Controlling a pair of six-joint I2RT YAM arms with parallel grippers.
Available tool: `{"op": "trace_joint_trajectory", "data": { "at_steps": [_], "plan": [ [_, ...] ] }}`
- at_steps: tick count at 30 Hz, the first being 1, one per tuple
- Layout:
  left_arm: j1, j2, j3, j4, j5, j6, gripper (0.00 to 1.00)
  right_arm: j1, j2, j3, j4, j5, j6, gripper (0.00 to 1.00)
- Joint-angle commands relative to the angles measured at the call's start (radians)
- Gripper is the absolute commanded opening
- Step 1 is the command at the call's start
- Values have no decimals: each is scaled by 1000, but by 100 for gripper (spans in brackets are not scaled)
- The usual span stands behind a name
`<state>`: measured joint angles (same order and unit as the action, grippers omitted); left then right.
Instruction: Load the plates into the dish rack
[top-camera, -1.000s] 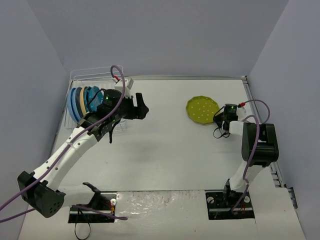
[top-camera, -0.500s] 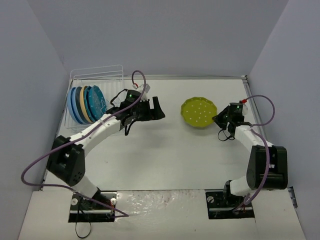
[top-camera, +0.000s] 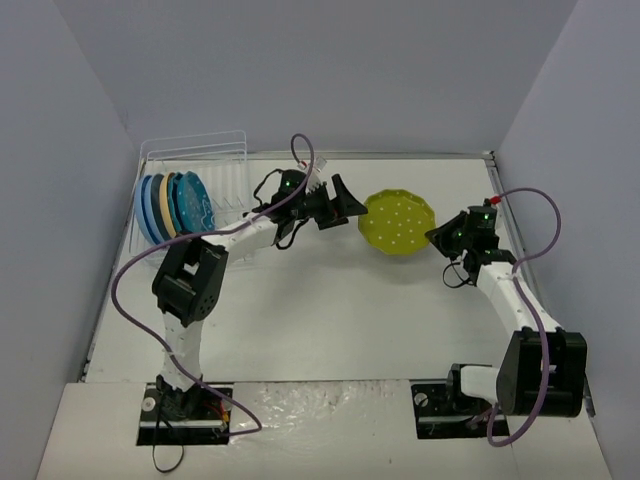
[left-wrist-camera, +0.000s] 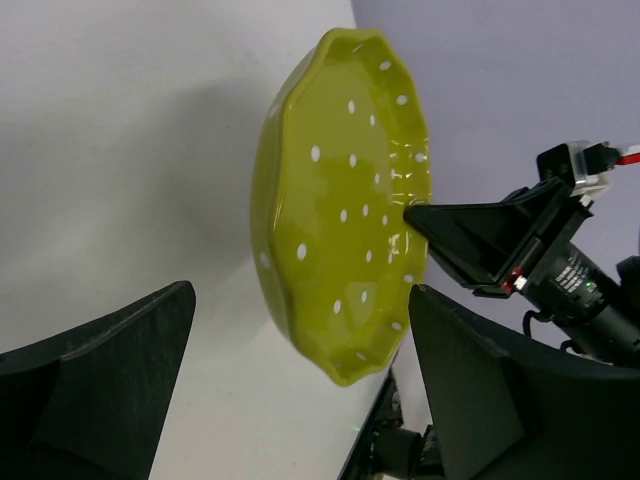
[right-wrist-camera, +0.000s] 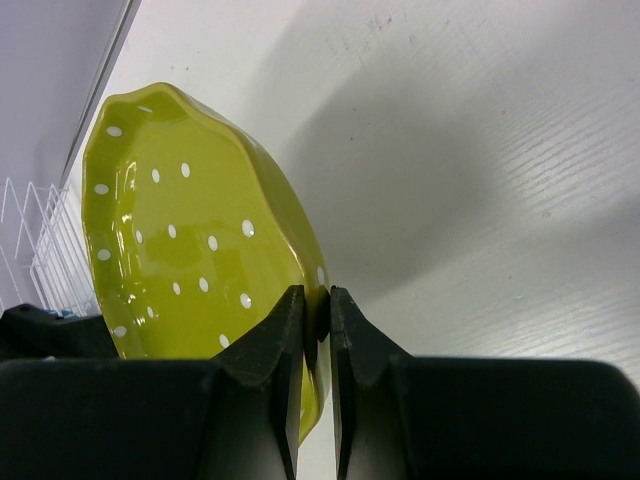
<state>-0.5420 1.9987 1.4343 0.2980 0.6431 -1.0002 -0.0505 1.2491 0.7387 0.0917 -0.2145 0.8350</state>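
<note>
Inside dish rack (top-camera: 215, 150), five plates (top-camera: 172, 206), one lime plate (top-camera: 398, 220) in right claw (right-wrist-camera: 316, 305)

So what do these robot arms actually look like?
Both the left arm and right arm are white links with chunky black joints. A purple cable loops along each, and a green light glows near each wrist. The left gripper and right gripper each have two black wedge-shaped fingers.

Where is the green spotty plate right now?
In the top view, the lime green dotted plate is right of centre, its rim pinched by the right end effector, with the open left end effector to its left.
</note>
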Motion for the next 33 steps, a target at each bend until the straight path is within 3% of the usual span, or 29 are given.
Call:
{"op": "trace_joint_trajectory", "data": {
  "at_steps": [1,10,16,25,33],
  "plan": [
    [7,23,90,287,118,-169,85,5,-86,83,121,-74,37,0],
    [-5,106,138,416,156,-284,84,5,-107,90,114,-93,44,0],
    [-40,131,174,416,176,-294,82,6,-113,97,109,-100,45,0],
    [-85,150,169,406,185,-288,72,6,-117,105,108,-104,42,0],
    [-93,138,151,418,182,-293,54,6,-117,101,106,-106,42,0]
  ]
}}
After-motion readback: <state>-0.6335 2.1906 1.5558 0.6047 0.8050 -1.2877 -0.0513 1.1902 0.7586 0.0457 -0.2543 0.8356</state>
